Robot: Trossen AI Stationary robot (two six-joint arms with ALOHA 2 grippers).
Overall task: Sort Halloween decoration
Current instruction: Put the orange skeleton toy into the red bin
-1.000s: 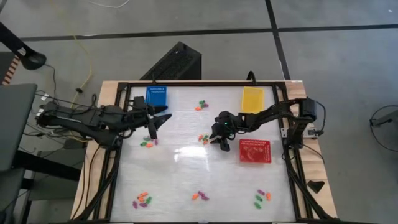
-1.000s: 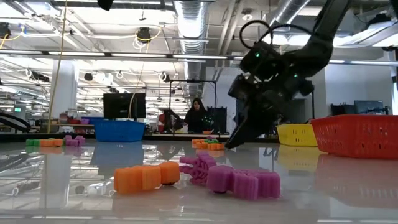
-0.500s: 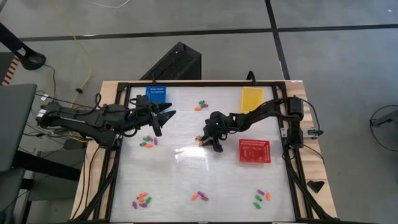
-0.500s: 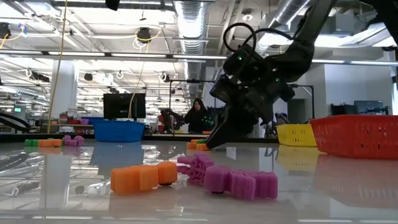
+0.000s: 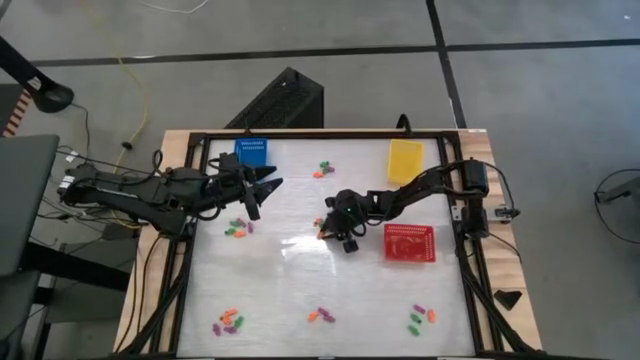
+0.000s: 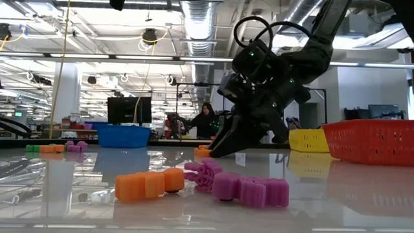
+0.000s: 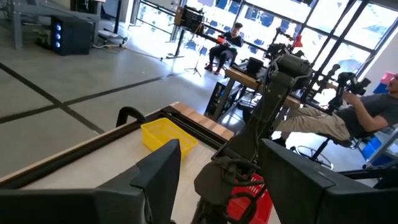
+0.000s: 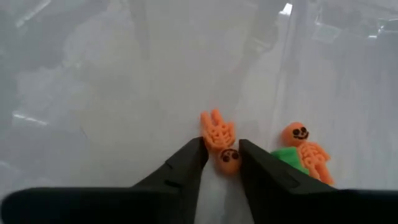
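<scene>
The right tool [image 5: 326, 229] sits mid-table [image 5: 300, 290], between the three baskets [image 5: 410, 243], decoration pieces [image 5: 322, 315] scattered around.

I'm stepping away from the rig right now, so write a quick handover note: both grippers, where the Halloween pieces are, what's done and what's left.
Right gripper: low at the table's middle, fingers either side of a small orange skeleton piece, not lifted yet.
Left gripper: open, empty, waiting above the table beside the blue basket.
Pieces: an orange-and-green figure next to the one being picked; other small clusters lie scattered over the table.
Done: the pictures don't show whether any piece is in the blue, yellow or red basket.
Left: finish this pick, then sort the remaining clusters.
</scene>
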